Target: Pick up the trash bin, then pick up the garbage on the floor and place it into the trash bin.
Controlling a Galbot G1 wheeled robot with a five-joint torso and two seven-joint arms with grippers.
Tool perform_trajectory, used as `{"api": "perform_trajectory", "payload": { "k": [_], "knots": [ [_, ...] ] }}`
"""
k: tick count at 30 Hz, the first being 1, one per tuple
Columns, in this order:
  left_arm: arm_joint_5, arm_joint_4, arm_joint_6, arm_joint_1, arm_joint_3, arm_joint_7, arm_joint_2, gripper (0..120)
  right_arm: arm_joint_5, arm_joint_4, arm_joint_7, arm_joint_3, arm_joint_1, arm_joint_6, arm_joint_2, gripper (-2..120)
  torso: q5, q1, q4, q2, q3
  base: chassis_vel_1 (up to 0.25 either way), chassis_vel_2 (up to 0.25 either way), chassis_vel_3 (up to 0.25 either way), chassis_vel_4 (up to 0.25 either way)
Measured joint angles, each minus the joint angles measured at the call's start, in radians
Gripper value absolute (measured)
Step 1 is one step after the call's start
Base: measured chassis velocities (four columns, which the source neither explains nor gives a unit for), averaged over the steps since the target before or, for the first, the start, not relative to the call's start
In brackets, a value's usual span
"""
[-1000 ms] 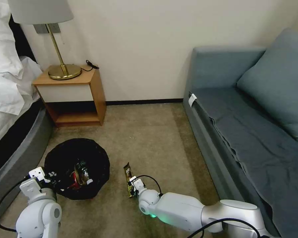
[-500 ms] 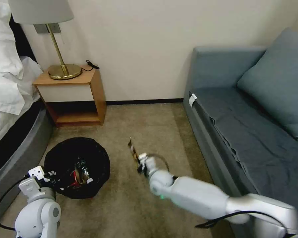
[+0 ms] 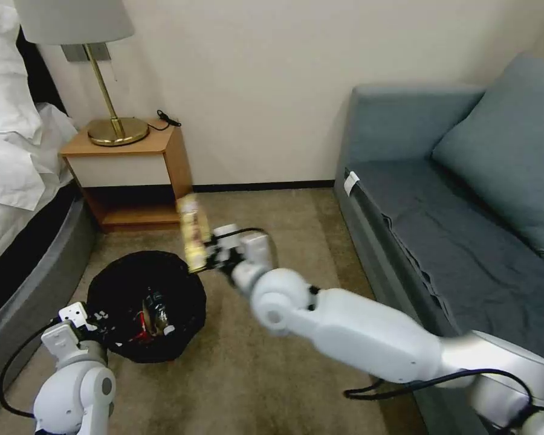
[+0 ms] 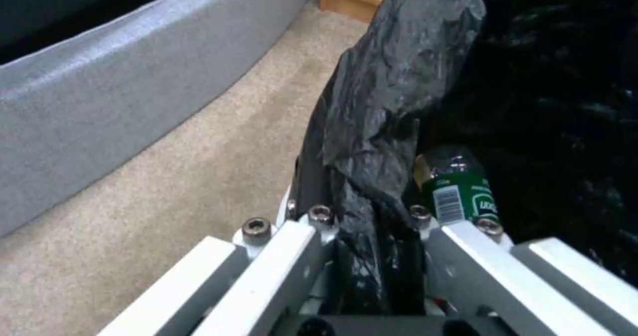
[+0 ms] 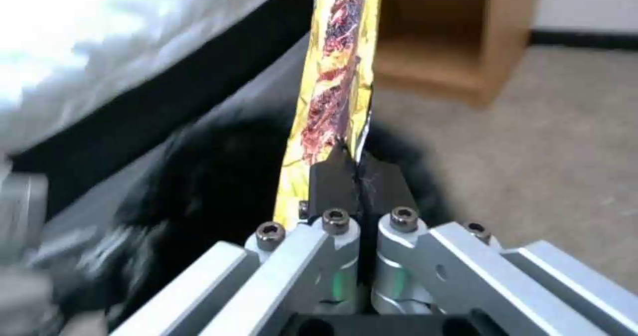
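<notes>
Head view: right gripper [image 3: 207, 258], fingers [image 5: 332, 179] clamped on the long yellow-brown snack wrapper [image 3: 192, 232], hangs over the far-right rim of the round black-bagged trash bin [image 3: 144, 305], whose near-left rim the left gripper [image 3: 90, 319] pinches; release over the opening looks next.

Soft, even indoor light fills the room, with faint shadows on the carpet [image 3: 272, 217]. In the head view the right gripper [image 3: 210, 257] and the snack wrapper [image 3: 193, 232] in its jaws are smeared by motion blur. In the right wrist view the bedding [image 5: 99, 42] beyond the jaws is blown out white and everything behind the wrapper is blurred. The left wrist view is soft, the black bag [image 4: 392, 91] showing dull sheen.
</notes>
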Motion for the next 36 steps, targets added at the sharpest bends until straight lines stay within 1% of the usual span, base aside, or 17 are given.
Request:
{"api": "perform_trajectory", "payload": {
  "k": [2, 9, 11, 13, 15, 16, 19, 20, 22, 23, 25, 28, 29, 31, 32, 34, 36],
  "knots": [
    [-0.001, -0.007, 0.002, 0.000, -0.001, 0.000, 0.000, 3, -0.020, -0.038, 0.004, -0.066, -0.003, 0.008, 0.033, 0, -0.0001, 0.000, -0.0002, 0.000, 0.000, 0.000, 0.000, 0.000, 0.000],
    [-0.004, -0.016, 0.005, 0.001, -0.002, -0.002, -0.002, 3, -0.060, -0.108, 0.011, -0.162, -0.032, 0.013, 0.080, 0, -0.0001, 0.000, -0.0002, 0.000, 0.000, 0.000, 0.000, 0.000, 0.000],
    [-0.005, -0.021, 0.005, 0.004, -0.003, -0.002, -0.004, 3, -0.077, -0.119, 0.011, -0.175, -0.035, 0.013, 0.081, 8, 0.0001, 0.000, -0.0002, 0.000, 0.000, 0.000, 0.000, 0.000, 0.000],
    [-0.005, -0.022, 0.005, 0.004, -0.003, -0.002, -0.005, 3, -0.085, -0.121, 0.011, -0.176, -0.035, 0.013, 0.079, 11, 0.0001, 0.000, -0.0003, 0.000, 0.000, 0.000, 0.000, 0.000, 0.000],
    [-0.006, -0.024, 0.005, 0.005, -0.003, -0.003, -0.006, 3, -0.093, -0.120, 0.009, -0.174, -0.035, 0.013, 0.072, 22, 0.0001, 0.000, -0.0004, 0.000, 0.000, 0.000, 0.000, 0.000, 0.000],
    [-0.006, -0.024, 0.005, 0.005, -0.003, -0.003, -0.006, 3, -0.093, -0.120, 0.009, -0.174, -0.035, 0.013, 0.072, 22, 0.0001, 0.000, -0.0004, 0.000, 0.000, 0.000, 0.000, 0.000, 0.000],
    [-0.008, -0.025, 0.006, 0.005, -0.002, -0.006, -0.008, 3, -0.101, -0.107, 0.008, -0.159, -0.035, 0.013, 0.063, 36, 0.0002, 0.000, -0.0004, 0.000, 0.000, 0.000, 0.000, 0.000, 0.000],
    [-0.008, -0.025, 0.006, 0.005, -0.002, -0.006, -0.008, 3, -0.101, -0.107, 0.008, -0.159, -0.035, 0.013, 0.063, 36, 0.0002, 0.000, -0.0004, 0.000, 0.000, 0.000, 0.000, 0.000, 0.000],
    [-0.025, -0.025, 0.010, 0.003, -0.002, -0.015, -0.008, 3, -0.110, -0.098, 0.009, -0.143, -0.035, 0.013, 0.057, 45, 0.0002, 0.000, -0.0003, 0.000, 0.000, 0.000, 0.000, 0.000, 0.000],
    [-0.040, -0.025, 0.015, 0.002, -0.001, -0.020, -0.008, 3, -0.114, -0.091, 0.009, -0.130, -0.033, 0.013, 0.053, 52, 0.0002, 0.000, -0.0004, 0.000, 0.000, 0.000, 0.000, 0.000, 0.000],
    [-0.044, -0.025, 0.016, 0.002, -0.001, -0.021, -0.008, 3, -0.115, -0.088, 0.009, -0.124, -0.031, 0.013, 0.051, 54, 0.0002, 0.000, -0.0004, 0.000, 0.000, 0.000, 0.000, 0.000, 0.000],
    [-0.055, -0.024, 0.017, 0.001, -0.001, -0.026, -0.009, 3, -0.119, -0.075, 0.009, -0.096, -0.020, 0.012, 0.043, 68, 0.0002, 0.000, -0.0004, 0.000, 0.000, 0.000, 0.000, 0.000, 0.000],
    [-0.055, -0.024, 0.017, 0.001, -0.001, -0.026, -0.009, 3, -0.119, -0.075, 0.009, -0.096, -0.020, 0.012, 0.043, 68, 0.0002, 0.000, -0.0004, 0.000, 0.000, 0.000, 0.000, 0.000, 0.000],
    [-0.061, -0.023, 0.019, 0.000, 0.002, -0.028, -0.009, 3, -0.125, -0.073, 0.009, -0.090, -0.019, 0.012, 0.042, 79, 0.0002, 0.000, -0.0003, 0.000, 0.000, 0.000, 0.000, 0.000, 0.000],
    [-0.061, -0.023, 0.019, 0.000, 0.002, -0.028, -0.009, 3, -0.125, -0.073, 0.009, -0.090, -0.019, 0.012, 0.042, 79, 0.0002, 0.000, -0.0003, 0.000, 0.000, 0.000, 0.000, 0.000, 0.000],
    [-0.082, -0.023, 0.023, -0.001, 0.007, -0.033, -0.011, 3, -0.131, -0.077, 0.010, -0.094, -0.024, 0.013, 0.045, 89, 0.0003, 0.000, -0.0004, 0.000, 0.000, 0.000, 0.000, 0.000, 0.000],
    [-0.103, -0.023, 0.029, -0.001, 0.008, -0.043, -0.012, 3, -0.136, -0.080, 0.015, -0.095, -0.025, 0.013, 0.046, 96, 0.0003, 0.000, -0.0003, 0.000, 0.000, 0.000, 0.000, 0.000, 0.000]
  ]
}}
